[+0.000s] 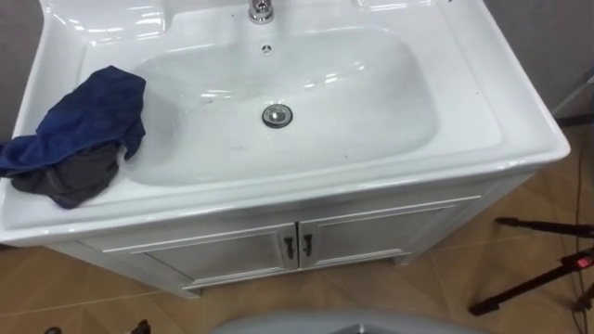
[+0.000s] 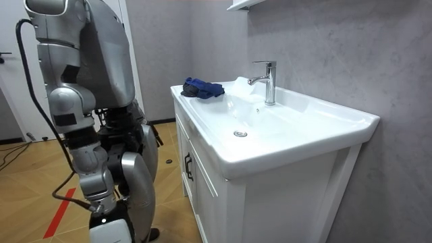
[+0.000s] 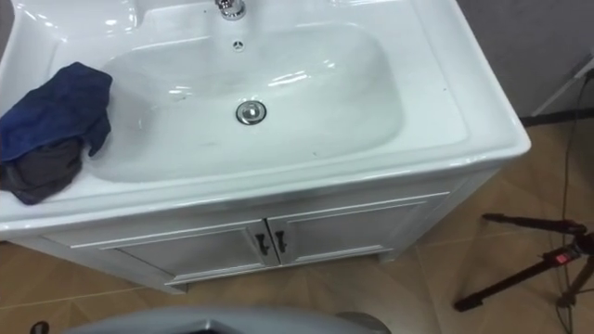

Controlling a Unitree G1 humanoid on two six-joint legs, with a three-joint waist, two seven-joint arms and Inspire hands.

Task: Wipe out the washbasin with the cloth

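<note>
A crumpled blue cloth [image 1: 88,116] lies on the flat rim of a white basin [image 1: 483,125]. It sits to the left of the drain [image 1: 277,115], with one corner drooping over the edge into the bowl. A darker grey cloth [image 1: 70,181] is bunched beneath it, on the side nearer the robot than the drain. Nothing holds either cloth.

The cloth looks soft, light and limp, so it should bunch up under a grasp rather than resist. The raised fold on top looks the easiest place to take hold. The grey layer may lift along with it. The glossy basin looks slick, so the cloth would probably slide easily across it.

A chrome tap [image 1: 262,9] stands beyond the drain, and two cabinet doors [image 1: 297,246] with small dark handles sit below it. Black tripod legs [image 1: 548,269] rest on the wooden floor, to the right of the drain.

The eye views look straight down into the bowl and show the drain and both cloth layers clearly. The room view adds the tap's full height and the robot standing upright in front of the cabinet. Its right arm hangs at its side, and the right hand [image 2: 106,217] is low by the leg. Whether it is open or closed cannot be told.
</note>
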